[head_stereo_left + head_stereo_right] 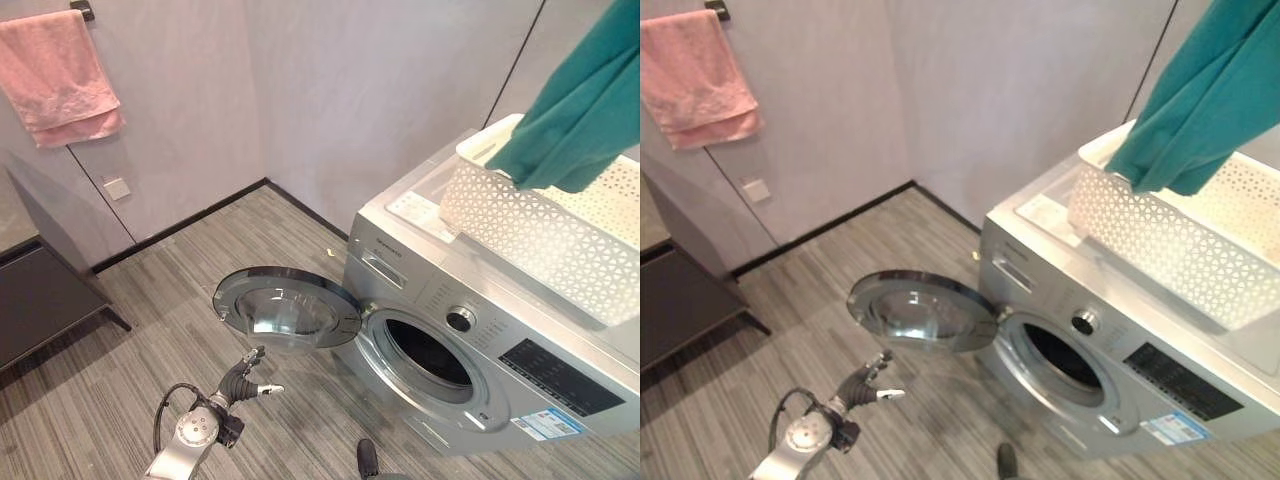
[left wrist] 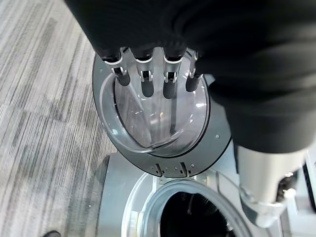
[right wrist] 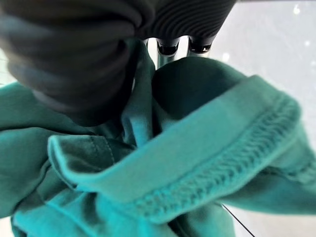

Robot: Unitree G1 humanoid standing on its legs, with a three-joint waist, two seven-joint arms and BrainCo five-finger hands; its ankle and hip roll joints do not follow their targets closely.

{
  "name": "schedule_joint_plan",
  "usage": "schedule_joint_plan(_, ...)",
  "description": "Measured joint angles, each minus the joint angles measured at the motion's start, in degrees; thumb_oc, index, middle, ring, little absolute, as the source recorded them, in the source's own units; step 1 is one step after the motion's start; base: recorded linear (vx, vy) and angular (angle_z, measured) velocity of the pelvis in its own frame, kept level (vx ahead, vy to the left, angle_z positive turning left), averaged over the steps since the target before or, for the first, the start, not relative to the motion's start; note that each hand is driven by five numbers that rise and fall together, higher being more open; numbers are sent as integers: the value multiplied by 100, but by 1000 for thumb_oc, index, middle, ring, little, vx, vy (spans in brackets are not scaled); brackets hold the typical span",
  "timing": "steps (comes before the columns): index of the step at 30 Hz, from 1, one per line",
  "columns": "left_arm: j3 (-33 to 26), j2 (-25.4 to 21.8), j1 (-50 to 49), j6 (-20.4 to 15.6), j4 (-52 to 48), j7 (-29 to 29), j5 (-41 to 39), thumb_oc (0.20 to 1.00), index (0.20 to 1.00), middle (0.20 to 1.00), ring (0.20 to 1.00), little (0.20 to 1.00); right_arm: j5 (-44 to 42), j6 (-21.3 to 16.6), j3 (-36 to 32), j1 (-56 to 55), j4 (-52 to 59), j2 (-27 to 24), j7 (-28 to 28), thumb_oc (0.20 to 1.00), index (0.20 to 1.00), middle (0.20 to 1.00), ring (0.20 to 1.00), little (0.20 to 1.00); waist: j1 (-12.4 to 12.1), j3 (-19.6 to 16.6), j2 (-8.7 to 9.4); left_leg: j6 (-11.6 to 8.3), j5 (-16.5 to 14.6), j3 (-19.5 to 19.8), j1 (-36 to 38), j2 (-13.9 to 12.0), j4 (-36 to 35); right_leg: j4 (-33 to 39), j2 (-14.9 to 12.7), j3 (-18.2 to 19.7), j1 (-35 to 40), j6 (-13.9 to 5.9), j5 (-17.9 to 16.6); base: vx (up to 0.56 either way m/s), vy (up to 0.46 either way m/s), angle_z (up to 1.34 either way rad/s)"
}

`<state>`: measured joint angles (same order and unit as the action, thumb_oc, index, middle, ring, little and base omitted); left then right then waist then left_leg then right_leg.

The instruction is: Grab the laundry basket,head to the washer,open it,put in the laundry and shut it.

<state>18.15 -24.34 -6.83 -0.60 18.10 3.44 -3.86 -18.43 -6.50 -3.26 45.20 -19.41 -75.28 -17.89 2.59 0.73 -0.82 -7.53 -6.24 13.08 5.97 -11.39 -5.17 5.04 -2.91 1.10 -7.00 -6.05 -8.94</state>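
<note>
One teal garment (image 1: 580, 110) hangs lengthwise downward from the right robot hand (image 3: 177, 34), gripped above the white basket (image 1: 530, 235) atop the washer (image 1: 480, 350); the left robot hand (image 1: 245, 380), fingers relaxed, hovers beside the open door (image 1: 285, 305).

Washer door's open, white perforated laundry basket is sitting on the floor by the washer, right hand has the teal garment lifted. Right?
Not quite: the white perforated laundry basket sits on top of the silver front-loading washer, not on the floor, as the left eye view shows. The rest holds: the round glass washer door is open, and the right hand holds the teal garment lifted above the basket.
</note>
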Motion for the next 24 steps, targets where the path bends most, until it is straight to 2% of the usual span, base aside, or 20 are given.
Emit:
schedule_joint_plan(2, -7, 1, 3, -3, 0, -7, 3, 1000, 1000, 1000, 1000, 1000, -63, -70, -195, -182, 222, 10, -36, 200, 200, 200, 200, 200, 108, -7, 3, 13, -9, -29, 8, 11, -1, 11, -8, 13, 2, -12, 9, 1, 6, -3)
schedule_joint_plan(5, -11, 21, 12, -3, 7, -13, 30, 1000, 1000, 1000, 1000, 1000, -130, -184, -370, -331, 434, 27, -63, 200, 200, 200, 200, 200, 163, -9, 5, 14, -11, -82, 33, 11, -2, 22, 4, 63, -8, -13, 9, -8, 14, -7)
schedule_joint_plan(6, -22, 57, 4, -5, 8, -49, 46, 1000, 1000, 1000, 1000, 1000, -157, -247, -681, -693, 795, 55, -64, 200, 200, 200, 200, 200, 136, -13, 1, 17, -20, -109, 52, 11, -2, 20, 7, 84, -5, -11, 7, -8, 16, -12)
schedule_joint_plan(8, -56, 99, 3, -4, 14, -52, 48, 1000, 1000, 1000, 1000, 1000, -155, -244, -893, -1028, 1098, 94, -56, 200, 200, 200, 200, 200, 147, -14, 1, 21, -25, -134, 81, 24, -1, -1, 10, 135, -9, -19, -6, -6, 15, -12)
schedule_joint_plan(9, -135, 199, 3, -4, 19, -65, 52, 1000, 1000, 1000, 1000, 1000, -147, -249, -1336, -1630, 1637, 270, -37, 200, 200, 200, 200, 200, 156, -22, 13, 26, -41, -152, 91, 33, -2, -1, 3, 148, -6, -27, 3, -19, 7, -8)
schedule_joint_plan(12, -166, 224, 4, -6, 31, -78, 113, 1000, 1000, 1000, 1000, 1000, -87, -268, -1566, -2310, 2252, 533, 104, 200, 200, 200, 200, 200, 237, -33, 31, 47, -59, -233, 111, 55, -2, -2, -3, 193, -18, -40, 9, 0, 6, -8)
schedule_joint_plan(15, -174, 230, -21, -2, 35, -78, 224, 1000, 1000, 1000, 1000, 1000, -47, -262, -1933, -3223, 3010, 1302, 341, 200, 200, 200, 200, 200, 287, -51, 70, 63, -96, -324, 196, 68, -5, -2, 13, 311, -8, -85, -8, -11, 6, -17)
schedule_joint_plan(17, -183, 238, -12, 0, 31, -78, 232, 1000, 1000, 1000, 1000, 1000, -47, -247, -1905, -3410, 3082, 1465, 505, 200, 200, 200, 200, 200, 355, -56, 60, 76, -106, -384, 211, 108, -3, -3, -9, 362, -24, -116, -21, -21, 9, -17)
schedule_joint_plan(19, -228, 240, -21, -1, 30, -78, 259, 1000, 1000, 1000, 1000, 1000, -55, -227, -2034, -3846, 3370, 1950, 711, 200, 200, 200, 200, 200, 441, -72, 96, 82, -110, -431, 223, 116, -4, -3, -8, 390, -34, -126, -20, -17, 7, -8)
schedule_joint_plan(24, -250, 248, -50, -5, 20, -73, 264, 1000, 1000, 1000, 1000, 1000, -55, -215, -2024, -4758, 4062, 2488, 1344, 200, 200, 200, 200, 200, 470, -88, 116, 100, -130, -570, 304, 123, -9, -3, 11, 501, -30, -140, -22, -13, 5, -13)
